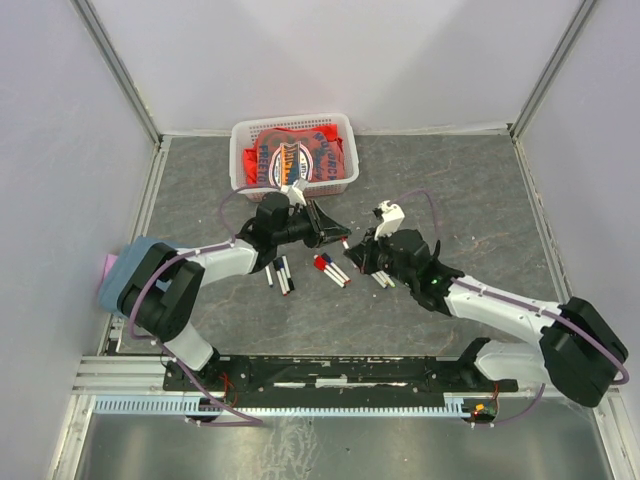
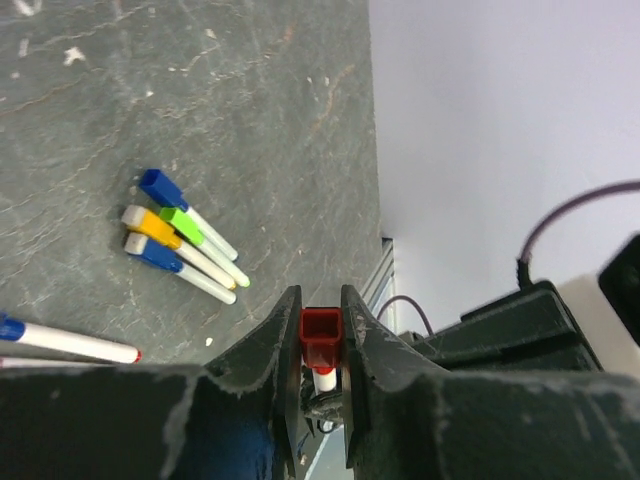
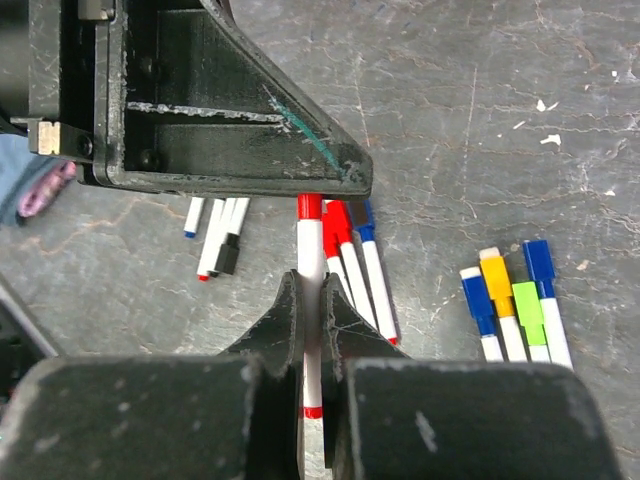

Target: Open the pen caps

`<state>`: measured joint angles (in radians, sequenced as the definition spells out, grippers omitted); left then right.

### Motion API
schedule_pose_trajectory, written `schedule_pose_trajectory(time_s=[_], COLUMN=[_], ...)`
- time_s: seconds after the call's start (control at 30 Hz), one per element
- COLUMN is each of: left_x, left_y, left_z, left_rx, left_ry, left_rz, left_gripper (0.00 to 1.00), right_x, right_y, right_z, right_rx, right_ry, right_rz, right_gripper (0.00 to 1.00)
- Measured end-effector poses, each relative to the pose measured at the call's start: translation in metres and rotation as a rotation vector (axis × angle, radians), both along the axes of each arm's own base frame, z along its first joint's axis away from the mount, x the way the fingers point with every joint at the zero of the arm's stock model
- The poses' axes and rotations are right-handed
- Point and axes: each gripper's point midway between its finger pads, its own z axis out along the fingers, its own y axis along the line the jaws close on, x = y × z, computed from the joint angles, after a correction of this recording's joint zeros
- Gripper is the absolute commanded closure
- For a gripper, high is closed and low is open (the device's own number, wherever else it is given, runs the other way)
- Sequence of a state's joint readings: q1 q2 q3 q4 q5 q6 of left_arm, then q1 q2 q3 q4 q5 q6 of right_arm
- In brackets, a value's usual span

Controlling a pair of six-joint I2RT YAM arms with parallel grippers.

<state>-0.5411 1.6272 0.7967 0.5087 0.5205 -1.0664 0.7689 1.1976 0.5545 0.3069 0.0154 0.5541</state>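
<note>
Two ends, one pen [image 3: 311, 250]: we hold it well above the table [image 1: 470, 200] — left gripper [image 2: 320, 308] pinching the red cap [image 2: 322, 335], right gripper [image 3: 311, 300] clamped on the white barrel. Gripping opposite ends prob. lets us pull straight apart. Cap isn't off yet — other pens [image 3: 510, 300] lie below, several capped.

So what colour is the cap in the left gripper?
Red; the cap shows best in the left wrist view.

Some letters can be read on the red bag.
</note>
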Motion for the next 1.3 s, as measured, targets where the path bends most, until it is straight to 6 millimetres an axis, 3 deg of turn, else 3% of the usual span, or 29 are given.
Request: schedule_pose_trajectory(time_s=[0.13,0.27,0.4,0.7,0.93,1.03,1.3], left_x=[0.005,0.057,0.082,0.081,0.074,0.069,0.07], left_y=[0.005,0.039,0.057,0.049,0.014,0.004,0.01], left_z=[-0.014,-0.018,-0.01,-0.019,-0.046,-0.058,-0.098], left_rx=[0.055,0.158,0.192,0.281,0.487,0.563,0.747], left_ry=[0.074,0.054,0.023,-0.011,-0.075,-0.098,-0.093], left_rz=[0.074,0.353,0.485,0.445,0.309,0.258,0.183], left_gripper=[0.97,0.97,0.97,0.97,0.97,0.97,0.97], right_x=[0.002,-0.02,-0.033,-0.015,0.018,0.031,0.061], right_y=[0.005,0.004,-0.007,-0.041,-0.095,-0.109,-0.128], right_z=[-0.011,-0.046,-0.073,-0.062,-0.065,-0.066,-0.089], right_rx=[-0.126,-0.324,-0.47,-0.511,-0.528,-0.535,-0.582], right_ry=[-0.01,0.033,0.052,0.04,0.121,0.148,0.232], right_rz=[-0.034,-0.008,-0.006,-0.151,-0.346,-0.403,-0.485], right_gripper=[0.99,0.99,0.99,0.99,0.99,0.96,0.89])
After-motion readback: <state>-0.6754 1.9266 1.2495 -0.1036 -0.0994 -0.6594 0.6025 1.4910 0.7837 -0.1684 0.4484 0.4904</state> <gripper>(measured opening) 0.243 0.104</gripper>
